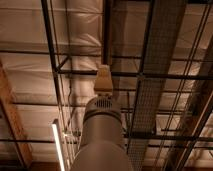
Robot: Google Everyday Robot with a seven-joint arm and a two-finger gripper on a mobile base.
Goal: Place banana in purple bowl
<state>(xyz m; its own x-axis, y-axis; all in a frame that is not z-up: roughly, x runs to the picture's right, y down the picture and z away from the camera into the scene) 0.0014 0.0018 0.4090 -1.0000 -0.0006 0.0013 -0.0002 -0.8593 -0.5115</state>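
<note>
Camera faces the ceiling. The arm (pixel 101 137), a grey cylinder, rises from the lower edge. The gripper (pixel 103 80) sits at its far end as a pale tapered piece, raised against the dark roof trusses (pixel 75 72). Whether the jaws are open or closed cannot be told, nor whether they hold anything. Neither banana nor purple bowl is in view, so their direction from the jaws and the banana's long axis cannot be established. Judgement: both probably lie below, outside the frame. A strip light (pixel 58 147) hangs beside the arm, and a cable tray (pixel 157 60) runs beyond the gripper.
</note>
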